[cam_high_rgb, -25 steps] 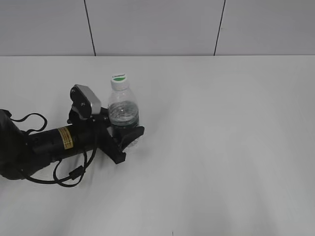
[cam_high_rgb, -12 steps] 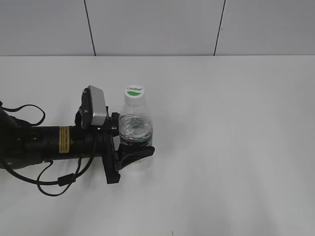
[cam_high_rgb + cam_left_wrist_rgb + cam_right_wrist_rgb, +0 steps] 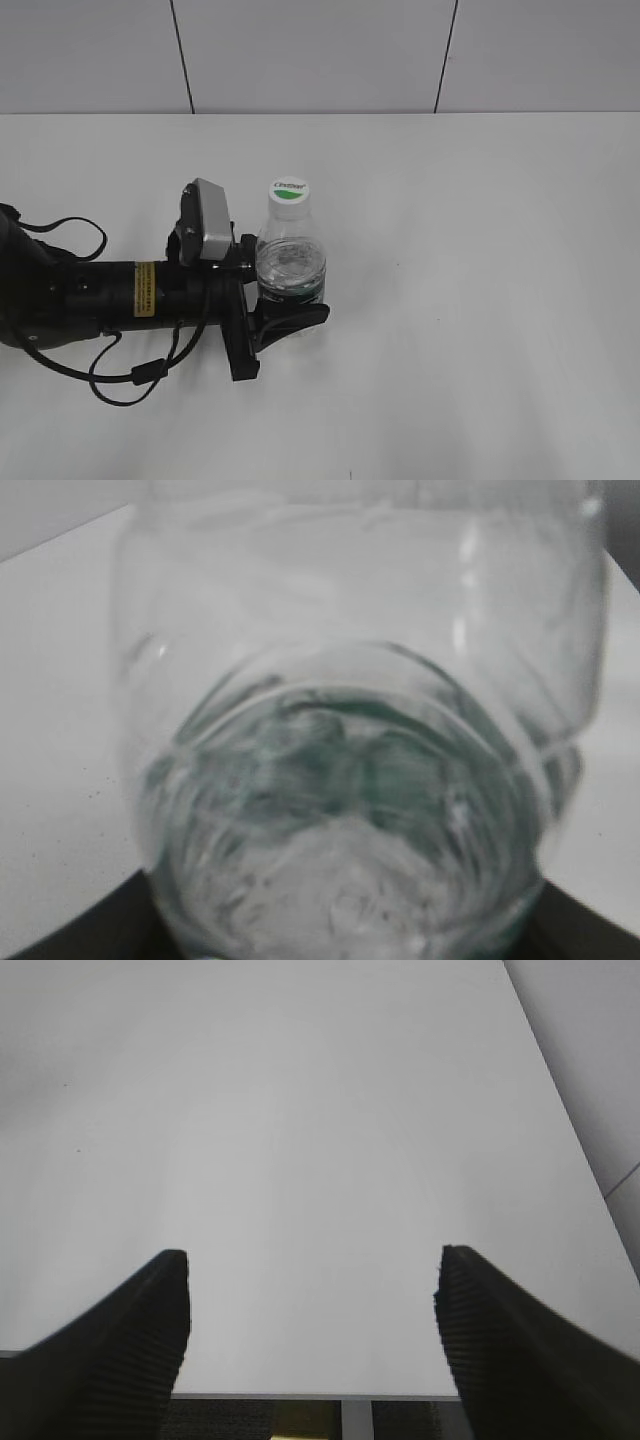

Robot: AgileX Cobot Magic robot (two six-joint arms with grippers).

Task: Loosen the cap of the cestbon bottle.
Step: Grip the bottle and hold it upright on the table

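The cestbon bottle stands upright on the white table, clear with a dark green label band low on its body. Its white cap with a green mark is on the neck. My left gripper reaches in from the left and is shut on the bottle's lower body. The left wrist view is filled by the bottle, blurred and very close. My right gripper is open and empty over bare table near its edge; it does not show in the exterior view.
The white table stretches to the right of the bottle. A grey panelled wall stands behind it. The left arm's cables lie on the table at the left. The table's front edge shows in the right wrist view.
My left gripper has carried the upright bottle to the right and slightly nearer across the table, keeping its hold. The cap stays on.
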